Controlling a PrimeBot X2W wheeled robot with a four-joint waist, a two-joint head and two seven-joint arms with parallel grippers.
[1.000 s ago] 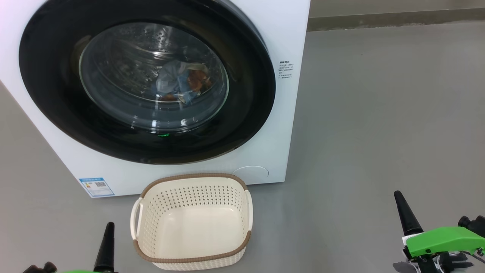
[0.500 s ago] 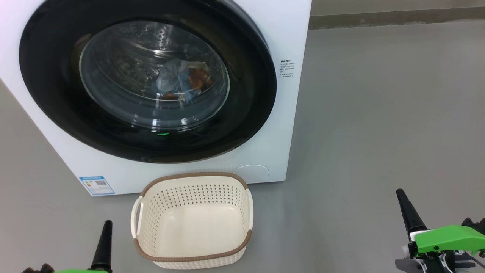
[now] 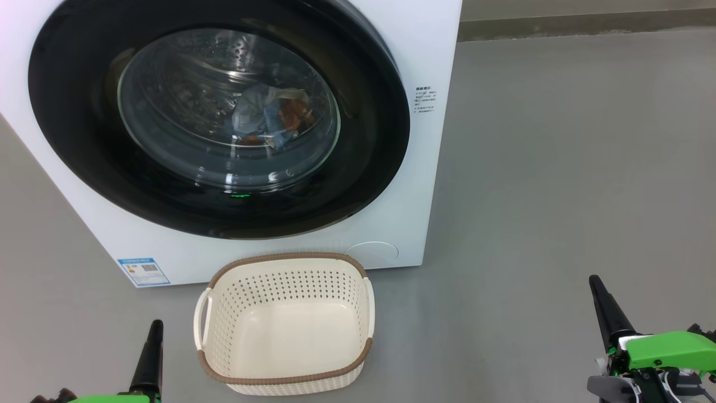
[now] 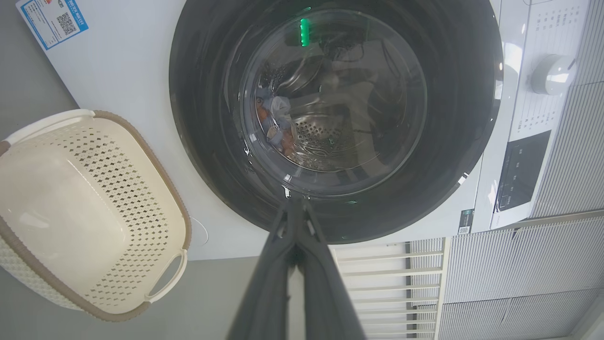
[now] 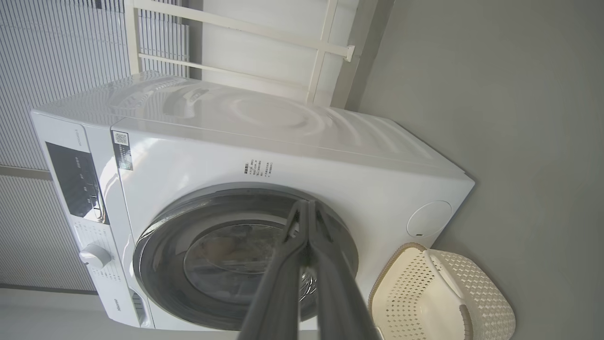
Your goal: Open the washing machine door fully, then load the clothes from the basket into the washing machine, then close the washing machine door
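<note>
Washing machine (image 3: 419,168): big white front-loader on a grey floor (image 3: 559,168), taking up the far left of the head view. A blue label sticker (image 3: 144,271) sits at its lower left front corner and a round cover (image 3: 372,253) at its lower right.

Washing machine door (image 3: 184,112): glossy black ring with a bulging glass window, lying shut against the machine's front.

Clothes (image 3: 271,117): a small bundle of light-blue cloth with orange print, seen through the glass, lying inside the steel drum a little right of the window's middle. The left wrist view shows the same bundle (image 4: 276,125) behind the glass.

Basket (image 3: 288,257): cream with perforated sides and a brown rim, upright on the floor just in front of the machine, below the door. Its bare cream bottom shows.

Left gripper (image 3: 155,330): low at the near left, just left of the basket and apart from it. The left wrist view shows its fingers pressed together with nothing between them.

Right gripper (image 3: 597,291): low at the near right over bare floor, well apart from the basket and the machine. The right wrist view shows its fingers closed tip to tip, holding nothing.

Left wrist view also shows a white dial (image 4: 549,73) and a dark display panel (image 4: 519,174) along the machine's control strip.
</note>
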